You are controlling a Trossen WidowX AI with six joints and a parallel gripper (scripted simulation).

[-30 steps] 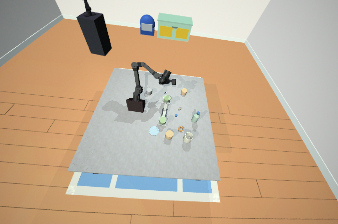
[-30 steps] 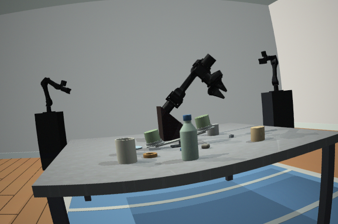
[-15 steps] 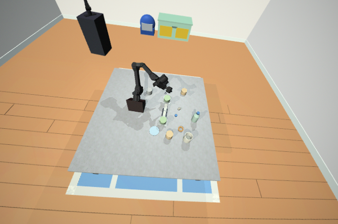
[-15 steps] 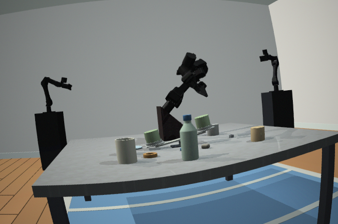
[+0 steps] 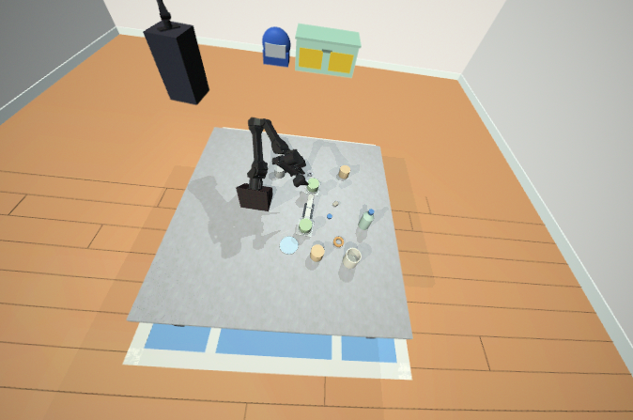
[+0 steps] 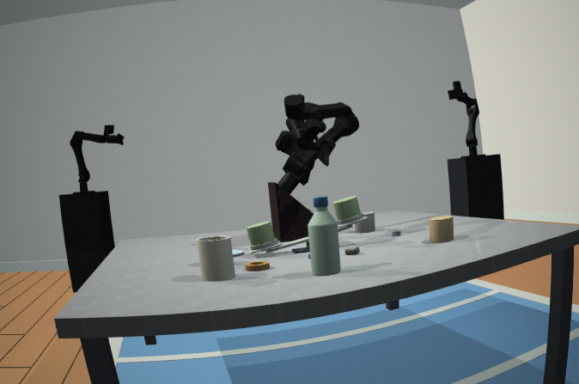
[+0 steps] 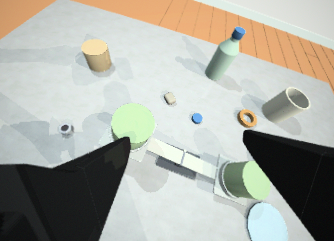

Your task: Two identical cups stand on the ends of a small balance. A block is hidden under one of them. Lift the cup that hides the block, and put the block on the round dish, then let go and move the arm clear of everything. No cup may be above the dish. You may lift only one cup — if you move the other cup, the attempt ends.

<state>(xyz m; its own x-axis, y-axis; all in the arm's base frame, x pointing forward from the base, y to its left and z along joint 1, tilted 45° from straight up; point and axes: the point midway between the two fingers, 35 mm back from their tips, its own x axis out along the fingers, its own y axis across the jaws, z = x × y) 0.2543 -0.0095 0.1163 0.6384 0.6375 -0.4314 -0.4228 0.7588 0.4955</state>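
Balance (image 5: 308, 212) (image 6: 299, 243) (image 7: 167, 151): narrow, pale beam, clear square plates at ends, dark base underneath; beam tilted, low end toward dish. Low cup (image 5: 305, 225) (image 6: 260, 234) (image 7: 247, 180): light green, closed flat top up, leaning with beam, on lower plate. High cup (image 5: 313, 184) (image 6: 346, 209) (image 7: 133, 125): matching green, same pose, on raised plate. Block: hidden from view. Dish (image 5: 288, 245) (image 6: 238, 252) (image 7: 267, 224): round, thin, pale blue, flat on tabletop near low cup, bare.

Shows pale green on both cups (image 5: 313, 184) (image 5: 305, 225) (image 6: 346, 208) (image 6: 260, 234) (image 7: 133, 124) (image 7: 247, 180), light blue on the dish (image 5: 288, 245) (image 7: 267, 224), muted green with a blue cap on the bottle (image 5: 364, 221) (image 6: 324, 244) (image 7: 222, 61), orange-brown on the ring (image 5: 333, 243) (image 6: 257, 269) (image 7: 241, 120), mottled grey on the tabletop (image 5: 245, 282) (image 6: 154, 295) (image 7: 45, 44), and black on the gripper (image 5: 302, 177) (image 7: 186, 136).
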